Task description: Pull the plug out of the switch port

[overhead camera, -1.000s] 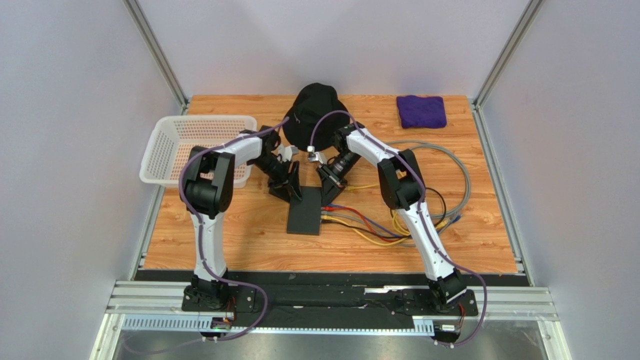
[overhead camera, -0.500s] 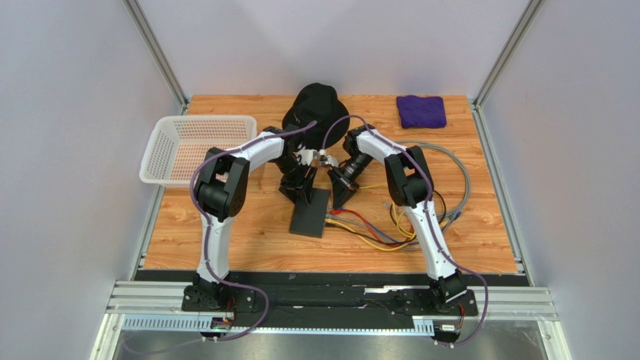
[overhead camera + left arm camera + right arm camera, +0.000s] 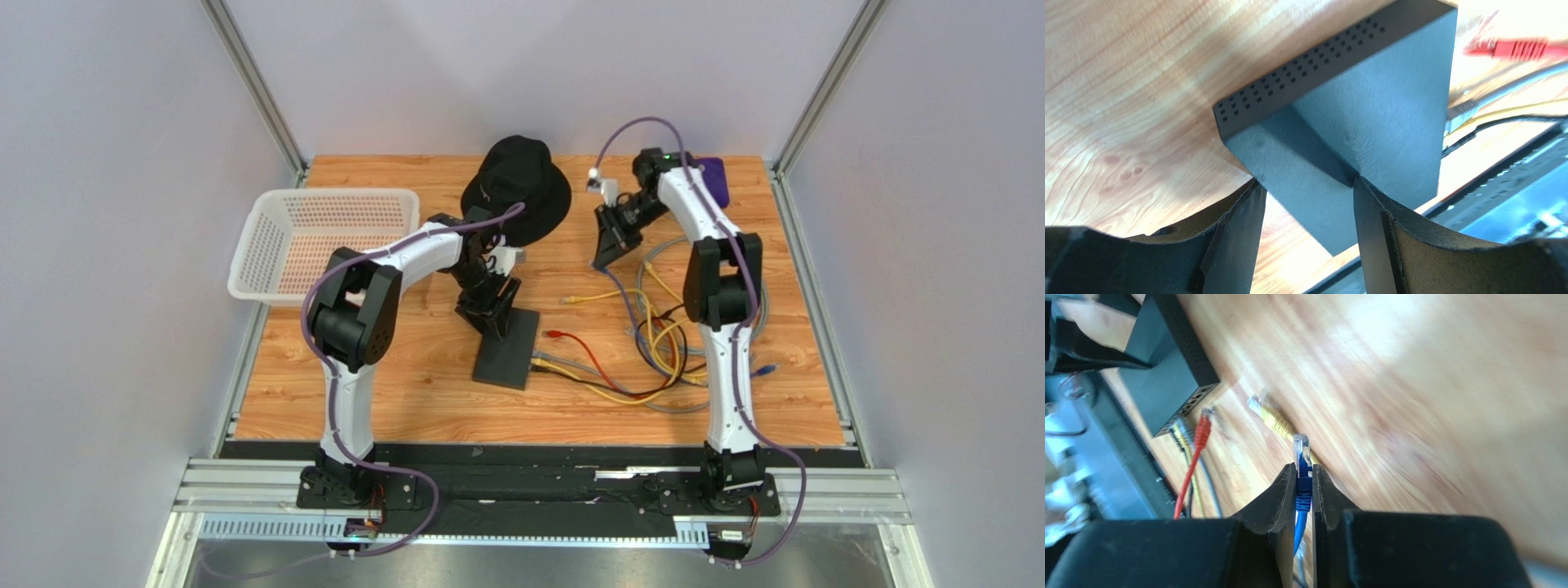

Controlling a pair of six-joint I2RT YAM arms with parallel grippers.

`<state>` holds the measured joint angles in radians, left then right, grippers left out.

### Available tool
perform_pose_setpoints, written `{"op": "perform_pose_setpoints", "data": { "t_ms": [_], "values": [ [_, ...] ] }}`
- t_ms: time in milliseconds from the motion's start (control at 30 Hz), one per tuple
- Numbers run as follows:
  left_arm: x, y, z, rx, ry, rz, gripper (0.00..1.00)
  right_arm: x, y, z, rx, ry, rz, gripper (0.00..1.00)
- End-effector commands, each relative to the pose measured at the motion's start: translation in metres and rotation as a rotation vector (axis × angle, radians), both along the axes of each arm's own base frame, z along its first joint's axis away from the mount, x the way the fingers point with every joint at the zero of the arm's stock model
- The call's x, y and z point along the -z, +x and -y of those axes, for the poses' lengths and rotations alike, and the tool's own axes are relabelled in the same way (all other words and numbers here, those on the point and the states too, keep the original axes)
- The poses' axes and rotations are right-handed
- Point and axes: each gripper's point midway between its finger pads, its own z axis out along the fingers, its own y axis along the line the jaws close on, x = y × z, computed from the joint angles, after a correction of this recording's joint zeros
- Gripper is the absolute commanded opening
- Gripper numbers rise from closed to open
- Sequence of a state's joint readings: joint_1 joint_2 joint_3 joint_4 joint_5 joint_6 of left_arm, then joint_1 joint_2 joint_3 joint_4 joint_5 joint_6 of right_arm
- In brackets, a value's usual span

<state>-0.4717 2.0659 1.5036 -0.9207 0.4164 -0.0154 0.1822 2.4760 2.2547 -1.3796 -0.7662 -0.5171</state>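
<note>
Right wrist: one blue plug, one red plug, one switch.

Fingers of the left gripper hide the near edges of the switch; right of them a red plug is cropped. Ahead of the right gripper the tabletop is blurred, the blue plug half buried between its fingers.

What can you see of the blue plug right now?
The blue plug is out of the switch, pinched in the right gripper. Clear plastic tip, blue boot; its blue cable runs back between the fingers. It is held over the wooden table, tip pointing away from the gripper.
</note>
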Motion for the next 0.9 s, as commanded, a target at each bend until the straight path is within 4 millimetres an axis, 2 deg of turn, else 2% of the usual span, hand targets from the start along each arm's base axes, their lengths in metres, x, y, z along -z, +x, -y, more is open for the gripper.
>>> {"op": "perform_pose_setpoints", "data": {
  "t_ms": [0,33,100,133,167,233,333,433,467,500,567,600,633,667,700,733,767,800,833,867],
  "values": [
    [-0.011,0.009,-0.018,0.071,0.063,0.12,0.63,-0.071,0.012,0.028,0.068,-0.117,0.184,0.0],
    [-0.017,0.011,-0.018,0.076,0.057,0.141,0.63,-0.074,0.035,0.042,0.111,-0.193,0.289,0.0],
    [-0.021,0.016,-0.019,0.075,0.063,0.165,0.63,-0.068,0.056,0.063,0.224,-0.279,0.333,0.0],
    [-0.024,0.017,-0.019,0.077,0.062,0.175,0.63,-0.069,0.075,0.08,0.285,-0.354,0.4,0.0],
    [-0.025,0.017,-0.02,0.076,0.066,0.181,0.64,-0.065,0.084,0.09,0.326,-0.389,0.407,0.0],
    [-0.025,0.013,-0.022,0.074,0.066,0.173,0.64,-0.071,0.104,0.112,0.394,-0.492,0.478,0.0],
    [-0.023,0.005,-0.024,0.071,0.061,0.161,0.64,-0.083,0.122,0.131,0.47,-0.58,0.563,0.02],
    [-0.023,0.002,-0.026,0.065,0.054,0.165,0.64,-0.1,0.136,0.147,0.522,-0.644,0.65,0.2],
    [-0.024,0.001,-0.027,0.065,0.053,0.168,0.64,-0.103,0.138,0.149,0.528,-0.646,0.661,0.48],
    [-0.026,0.001,-0.027,0.066,0.051,0.172,0.64,-0.104,0.136,0.148,0.518,-0.639,0.656,0.6],
    [-0.029,0.002,-0.026,0.067,0.049,0.182,0.64,-0.107,0.123,0.126,0.461,-0.527,0.609,0.75],
    [-0.03,0.003,-0.026,0.066,0.049,0.189,0.65,-0.111,0.108,0.117,0.439,-0.484,0.559,0.76],
    [-0.032,0.004,-0.026,0.066,0.047,0.193,0.65,-0.115,0.093,0.091,0.409,-0.352,0.496,0.77],
    [-0.032,0.004,-0.028,0.067,0.054,0.201,0.65,-0.119,0.08,0.075,0.373,-0.278,0.458,0.78],
    [-0.035,0.005,-0.028,0.066,0.055,0.209,0.66,-0.123,0.06,0.06,0.323,-0.209,0.409,0.79],
    [-0.035,0.005,-0.029,0.067,0.058,0.215,0.66,-0.143,0.036,0.03,0.221,-0.078,0.404,0.78],
    [-0.034,0.004,-0.031,0.068,0.064,0.213,0.66,-0.132,0.012,0.019,0.155,-0.048,0.343,0.79],
    [-0.034,0.004,-0.032,0.066,0.064,0.216,0.66,-0.13,-0.013,0.009,0.092,-0.025,0.288,0.79],
    [-0.033,0.004,-0.032,0.063,0.064,0.217,0.66,-0.139,-0.042,-0.012,0.001,0.035,0.271,0.79],
    [-0.032,0.003,-0.033,0.059,0.064,0.212,0.66,-0.118,-0.069,-0.015,-0.111,0.034,0.23,0.8]
  ]
}}
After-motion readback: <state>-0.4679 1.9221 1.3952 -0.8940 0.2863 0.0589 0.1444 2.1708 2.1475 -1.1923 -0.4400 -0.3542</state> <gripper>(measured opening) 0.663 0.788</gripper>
